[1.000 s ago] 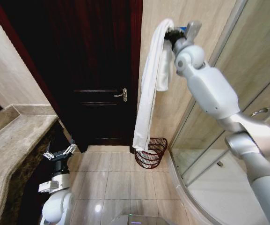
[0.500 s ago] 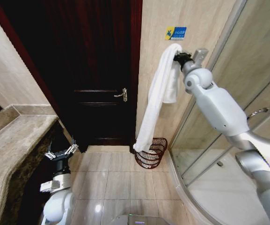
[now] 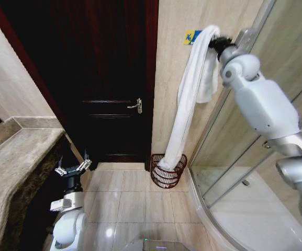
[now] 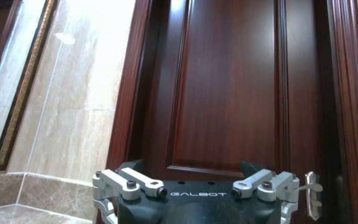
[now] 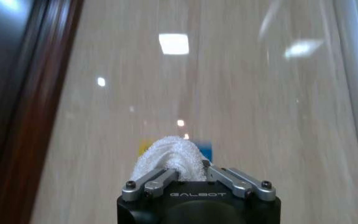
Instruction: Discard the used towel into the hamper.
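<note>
**Towel held high, tail at the hamper**

Right gripper (image 3: 217,43): raised by the far wall, fingers clenched on the towel (image 3: 187,104).
Towel: hung full length, lower end at the hamper (image 3: 168,171) mouth on the floor.
Left gripper (image 3: 73,169): low, near left, fingers spread, idle.
Advice: lower straight down so the cloth piles inside before letting go.

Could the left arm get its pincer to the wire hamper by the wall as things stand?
Probably not without moving. The left pincer sits low beside the marble counter, open; the dark reddish-brown wire hamper stands across bare floor tiles, with the long white towel already dangling into it from the right pincer.
</note>
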